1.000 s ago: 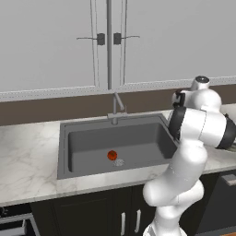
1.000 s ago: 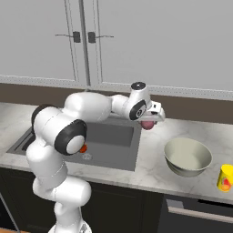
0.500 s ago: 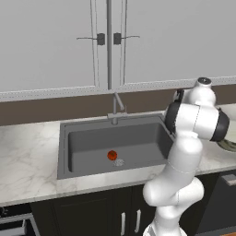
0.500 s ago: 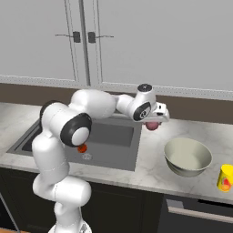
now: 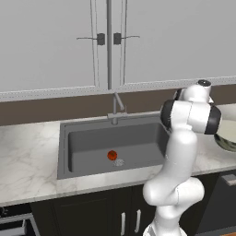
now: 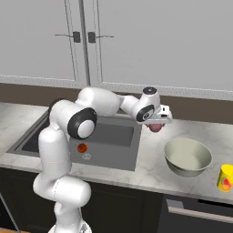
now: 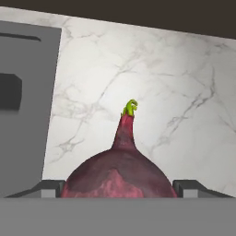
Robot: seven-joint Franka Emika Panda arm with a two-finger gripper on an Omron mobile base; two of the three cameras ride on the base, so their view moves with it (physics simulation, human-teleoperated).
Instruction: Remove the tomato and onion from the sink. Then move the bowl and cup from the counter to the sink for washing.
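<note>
A: Why is the tomato (image 5: 112, 155) alone in the sink (image 5: 83, 148)?

B: Because the gripper (image 6: 156, 124) carries the onion (image 7: 120, 174) over the counter (image 6: 150, 159), jaws wide around it, I think to put it down.

A: And the hand view?

B: It shows the onion's green tip. The right base view shows the bowl (image 6: 187, 157) and cup (image 6: 225, 177) waiting.
</note>
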